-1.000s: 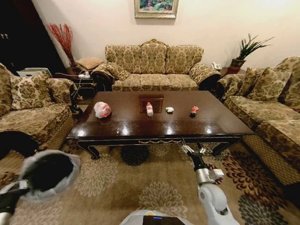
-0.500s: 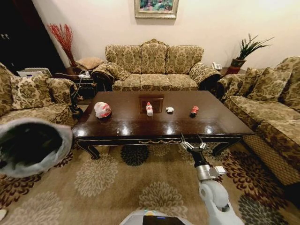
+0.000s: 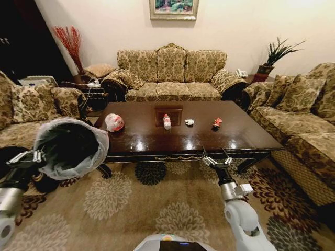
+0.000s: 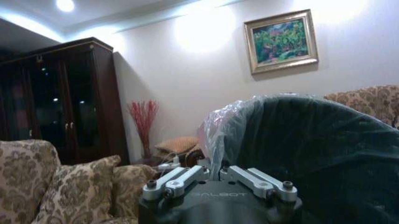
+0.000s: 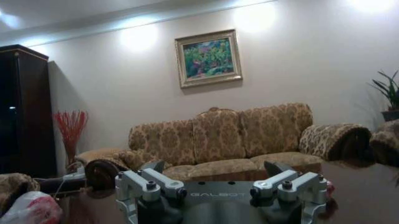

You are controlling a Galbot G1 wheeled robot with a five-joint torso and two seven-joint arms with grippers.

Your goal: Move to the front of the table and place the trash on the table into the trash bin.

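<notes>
Head view: left gripper (image 3: 23, 157) is clamped on the liner rim of the trash bin (image 3: 70, 148), held off the floor at the near left corner of the table (image 3: 157, 138); the bag bundle (image 3: 114, 122), bottle (image 3: 167, 121), paper wad (image 3: 189, 122) and red wrapper (image 3: 217, 123) lie in a row on the tabletop, and the right gripper (image 3: 217, 161) hovers before the table's front edge, fingers apart. Left wrist view: fingers (image 4: 174, 179) are closed together on the liner at the trash bin's (image 4: 299, 154) rim. Right wrist view: right gripper (image 5: 224, 184) is spread wide and empty, bag bundle (image 5: 31, 210) low beside it.

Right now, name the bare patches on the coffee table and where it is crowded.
On the dark glossy wooden coffee table, the near strip along the front edge is bare. The white-and-pink plastic bag bundle, clear bottle, white paper wad and red wrapper crowd the middle row.
</notes>
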